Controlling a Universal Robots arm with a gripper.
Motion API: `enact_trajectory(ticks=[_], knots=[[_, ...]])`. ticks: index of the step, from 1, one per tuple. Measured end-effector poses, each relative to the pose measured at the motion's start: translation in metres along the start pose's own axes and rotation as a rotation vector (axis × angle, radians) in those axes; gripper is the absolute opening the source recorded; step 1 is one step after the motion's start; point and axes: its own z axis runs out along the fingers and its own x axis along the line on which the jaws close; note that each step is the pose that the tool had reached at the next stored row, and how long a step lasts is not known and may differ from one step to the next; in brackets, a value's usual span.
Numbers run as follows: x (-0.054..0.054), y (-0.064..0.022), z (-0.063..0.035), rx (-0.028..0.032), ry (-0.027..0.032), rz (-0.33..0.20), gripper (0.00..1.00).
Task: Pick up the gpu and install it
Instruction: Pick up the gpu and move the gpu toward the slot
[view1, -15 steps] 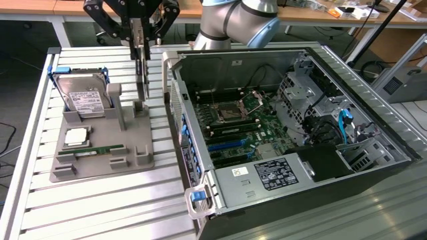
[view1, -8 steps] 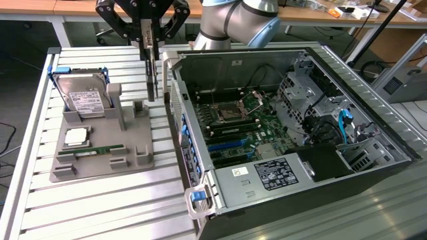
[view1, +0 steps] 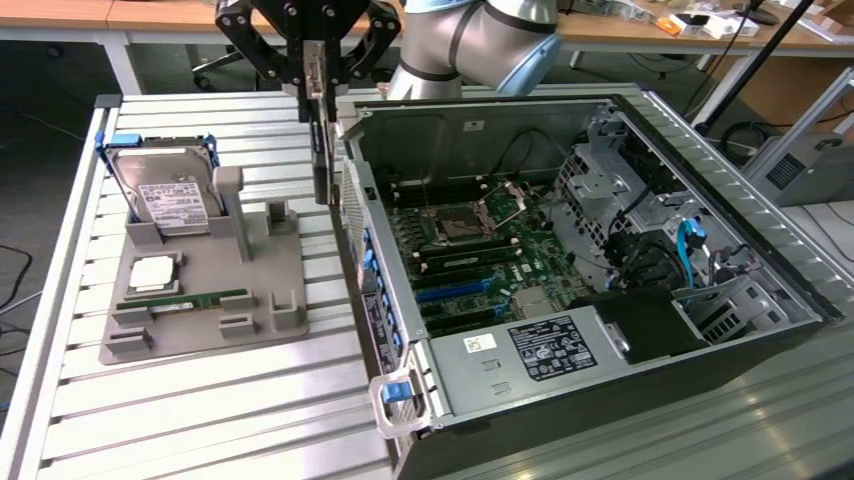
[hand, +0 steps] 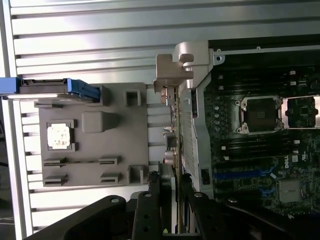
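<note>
While the arm hangs above the surface (view1: 200, 400), its claw (view1: 315, 90) clamps the gpu (view1: 322, 160) (upright, edge-on) just beside the computer case (view1: 467, 125).

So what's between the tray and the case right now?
The gpu, held upright by the gripper over bare table, close beside the case. Both views show it.

Case wall (view1: 358, 215) stands just beside the gpu (view1: 320, 160); motherboard bay (view1: 474, 235) seems open above.
</note>
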Motion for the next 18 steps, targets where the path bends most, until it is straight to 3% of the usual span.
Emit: enact_trajectory(ticks=[18], knots=[[-0.029,-0.0033,0.0008,0.0003,0.0006,0.000,0.27]])
